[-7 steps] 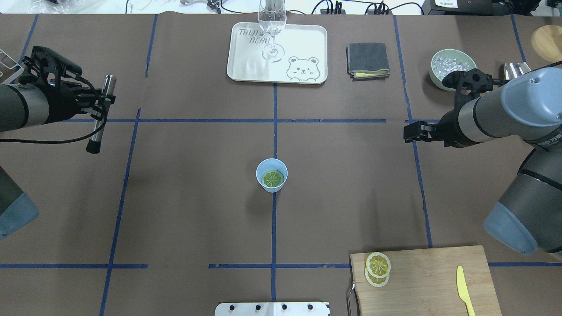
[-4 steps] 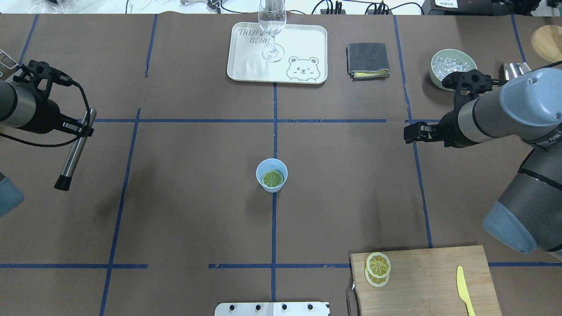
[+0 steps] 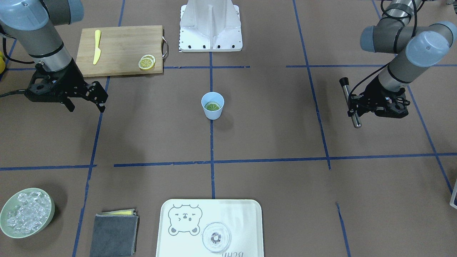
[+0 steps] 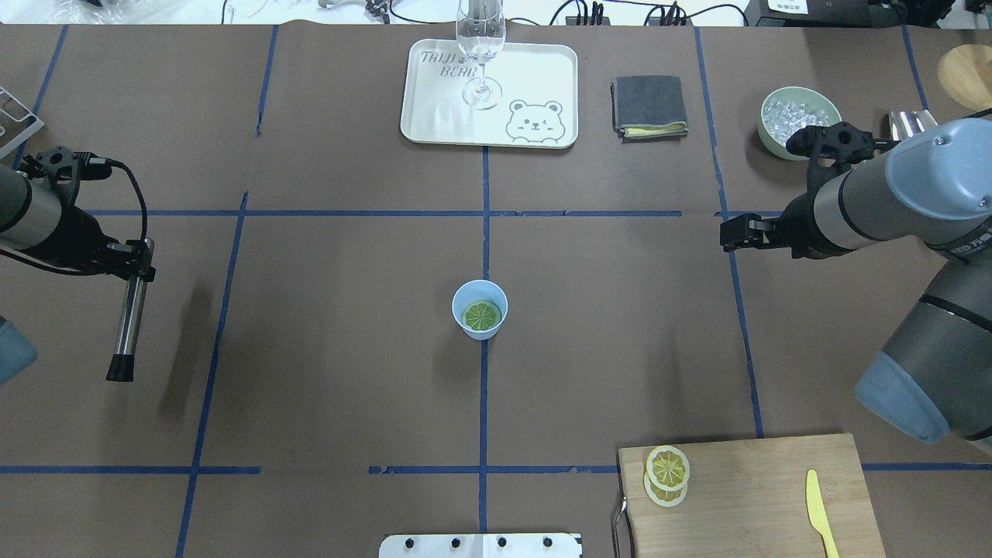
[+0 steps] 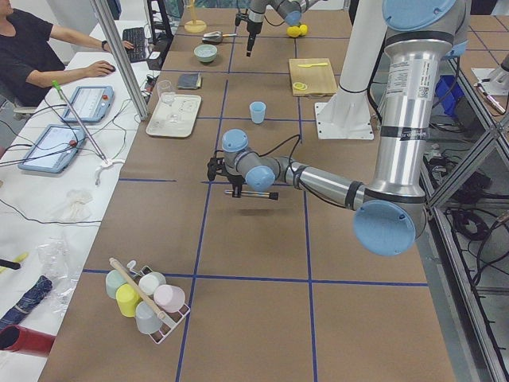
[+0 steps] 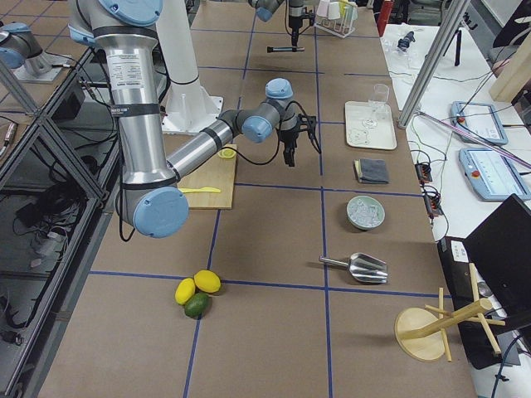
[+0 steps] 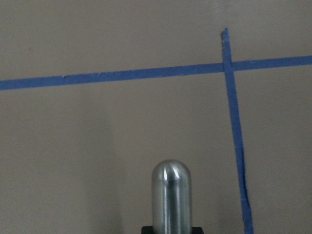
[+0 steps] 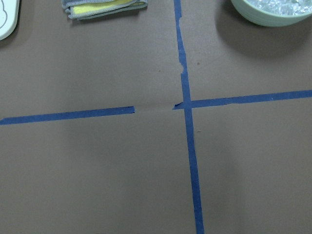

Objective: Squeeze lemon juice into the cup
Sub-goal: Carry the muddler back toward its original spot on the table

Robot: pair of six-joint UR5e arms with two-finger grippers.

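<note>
One flat yellow lemon slice [image 4: 481, 315] lies in the small blue plastic cup [image 4: 459, 298]. The left claw [image 4: 142, 267], clamped on the shiny steel rod [image 4: 128, 325], should push straight down.

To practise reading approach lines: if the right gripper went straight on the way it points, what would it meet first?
The right gripper points down, so probably the table near the blue tape cross; nothing shows between, though the exact spot is uncertain.

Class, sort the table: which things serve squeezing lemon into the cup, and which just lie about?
Job: blue cup, lemon slice in it, steel rod in the left gripper.
Lying about: tray, glass, cloth, ice bowl, cutting board, knife, spare slices.
</note>
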